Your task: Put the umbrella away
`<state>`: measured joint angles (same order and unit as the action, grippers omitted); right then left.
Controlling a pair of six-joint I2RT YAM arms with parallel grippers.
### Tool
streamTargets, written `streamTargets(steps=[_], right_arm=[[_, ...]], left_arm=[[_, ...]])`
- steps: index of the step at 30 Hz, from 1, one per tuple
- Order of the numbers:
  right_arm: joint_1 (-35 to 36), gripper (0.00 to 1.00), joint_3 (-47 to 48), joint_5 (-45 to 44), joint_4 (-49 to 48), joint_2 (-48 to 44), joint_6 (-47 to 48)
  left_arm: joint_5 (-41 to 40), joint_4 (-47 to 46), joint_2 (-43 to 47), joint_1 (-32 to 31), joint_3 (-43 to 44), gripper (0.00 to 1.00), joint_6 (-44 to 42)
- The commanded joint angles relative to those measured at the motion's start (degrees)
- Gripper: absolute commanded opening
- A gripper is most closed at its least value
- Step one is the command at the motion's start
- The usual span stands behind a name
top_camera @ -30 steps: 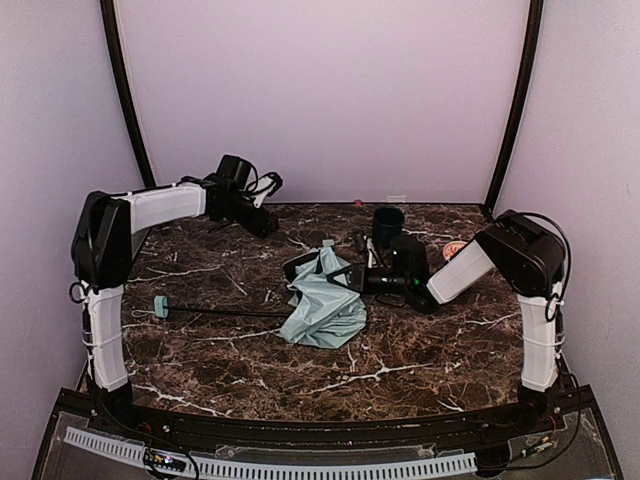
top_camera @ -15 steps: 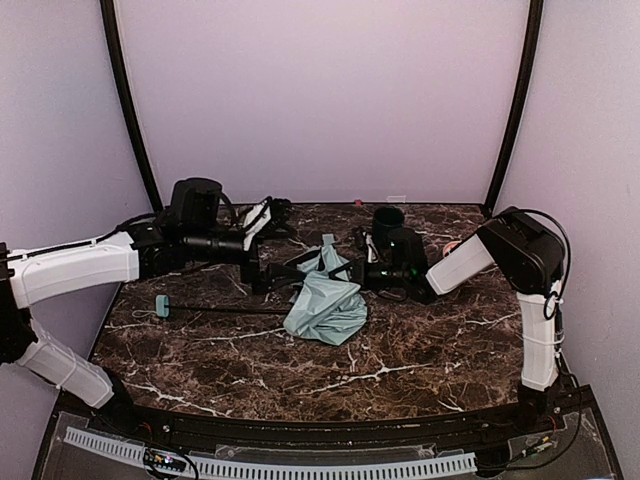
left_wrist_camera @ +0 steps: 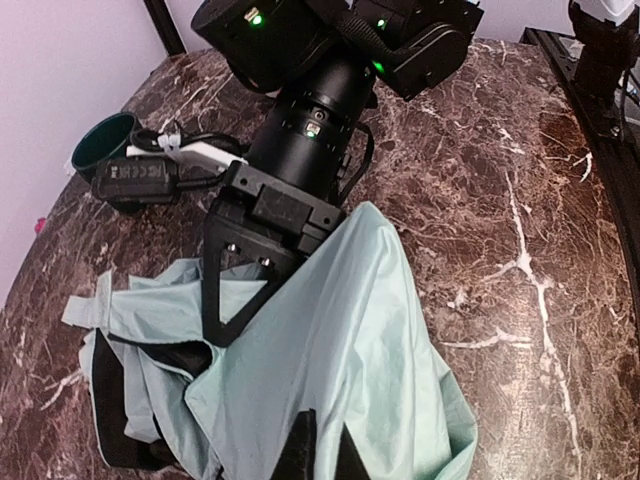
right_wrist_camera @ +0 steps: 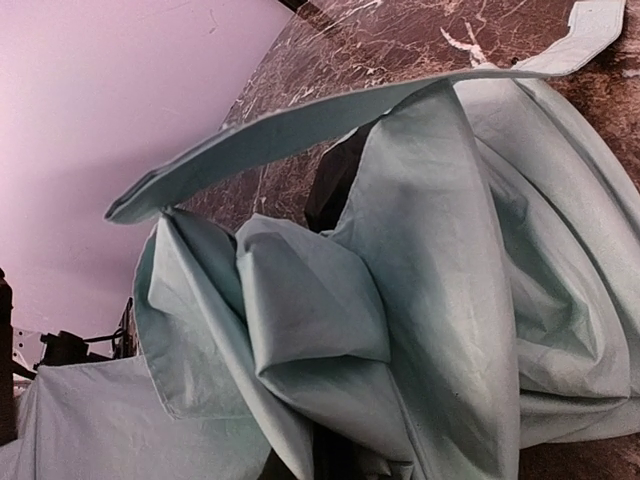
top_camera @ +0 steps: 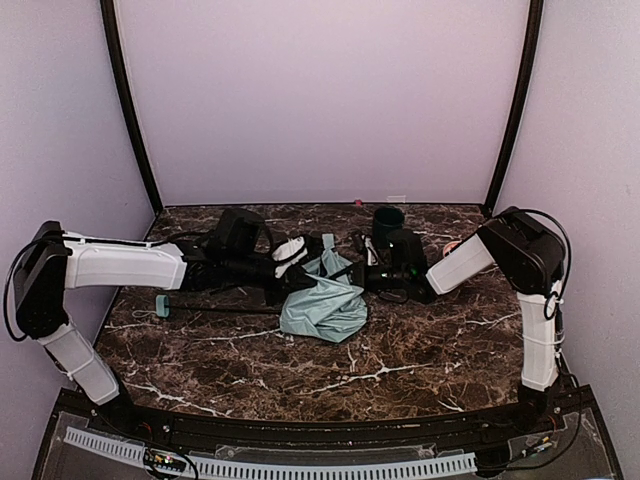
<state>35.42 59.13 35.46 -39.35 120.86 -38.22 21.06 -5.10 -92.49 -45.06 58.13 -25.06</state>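
The umbrella lies collapsed mid-table: a crumpled mint canopy (top_camera: 322, 305), a thin black shaft (top_camera: 225, 311) running left, and a small mint handle (top_camera: 161, 306). My left gripper (top_camera: 292, 264) is at the canopy's upper left edge. In the left wrist view it (left_wrist_camera: 322, 452) is shut, with a fold of mint fabric (left_wrist_camera: 340, 340) pinched between its dark fingertips. My right gripper (top_camera: 353, 277) reaches in from the right, its black fingers (left_wrist_camera: 225, 290) shut in the cloth under a draped fold. In the right wrist view the canopy (right_wrist_camera: 430, 300) fills the frame and hides most of the fingers.
A dark green cup (top_camera: 388, 221) stands behind the right gripper, also seen at the left of the left wrist view (left_wrist_camera: 105, 143). A small black block with a cable (left_wrist_camera: 135, 178) is the right gripper's own wrist camera. A small reddish object (top_camera: 453, 248) sits at the right. Walls close in the back and sides.
My left arm swung in from the back left to the canopy, opened wide, then closed on the fabric. The canopy shifted slightly left. The right arm stayed put.
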Motion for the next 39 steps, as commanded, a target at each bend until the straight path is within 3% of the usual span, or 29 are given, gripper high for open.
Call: streamTargets(steps=[1,6,11,15,21,29,33,39], right_arm=[[-0.39,0.0,-0.39,2.27,2.3,-0.55,1.19],[0.38,0.0,-0.42,8.39,2.93,0.12,2.21],[0.5,0.0,-2.79,14.77,-0.35,-1.35,0.55],[-1.3,0.01,-3.19,14.31,-2.4,-2.36,-3.33],[-5.7,0.07,-6.21,6.21,-5.77,-5.62,-10.71],[-8.05,0.16,-4.89,-7.71,15.17,-18.39,6.47],[-6.88,0.27,-7.66,-3.83,18.19,-23.19,13.13],[-1.89,0.46,-6.44,-1.22,21.61,-20.12,15.08]], left_arm=[[-0.02,-4.96,-0.8,-0.38,1.44,0.0,4.01],[-4.83,-5.31,-7.14,-0.25,9.8,0.0,7.06],[-9.08,1.86,-18.81,2.3,20.83,0.0,7.91],[-5.87,5.47,-23.03,2.6,18.43,0.0,6.62],[-5.71,9.85,-25.83,2.6,16.1,0.0,6.7],[-3.53,10.05,-27.61,2.76,15.71,0.0,6.76],[-2.79,10.39,-28.21,3.11,17.34,0.0,7.68],[-2.8,12.01,-26.63,3.22,18.51,0.0,7.82]])
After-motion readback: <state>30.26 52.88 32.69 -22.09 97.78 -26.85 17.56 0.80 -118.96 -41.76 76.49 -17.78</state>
